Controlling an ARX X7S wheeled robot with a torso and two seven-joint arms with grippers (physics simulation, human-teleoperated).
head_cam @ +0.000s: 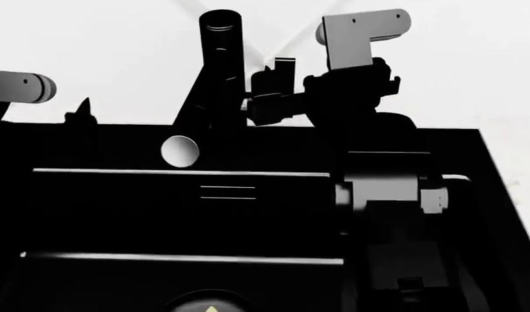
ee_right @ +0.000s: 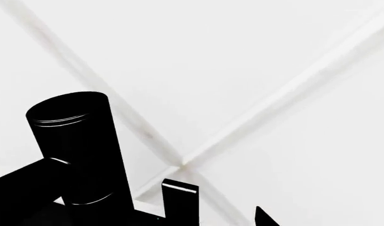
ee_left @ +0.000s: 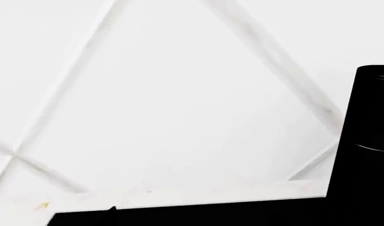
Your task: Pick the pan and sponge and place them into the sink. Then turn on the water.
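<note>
The black sink (head_cam: 117, 214) fills the lower head view, with its slotted overflow (head_cam: 227, 192) on the back wall. Only a yellow tip of the sponge (head_cam: 211, 309) shows, at the bottom edge. I cannot make out the pan against the black basin. The black cylindrical faucet (head_cam: 220, 58) (ee_right: 76, 141) (ee_left: 368, 141) rises behind the sink, and no water shows at its round spout end (head_cam: 180, 151). My right gripper (head_cam: 275, 88) (ee_right: 220, 214) is open just right of the faucet, nothing between its fingers. My left gripper (head_cam: 78, 112) is at the sink's back left edge, jaws unclear.
A white tiled wall with diagonal seams (ee_left: 179, 94) stands close behind the faucet. White countertop (head_cam: 516, 149) runs along the sink's right side. My right forearm (head_cam: 386, 188) reaches over the right half of the basin.
</note>
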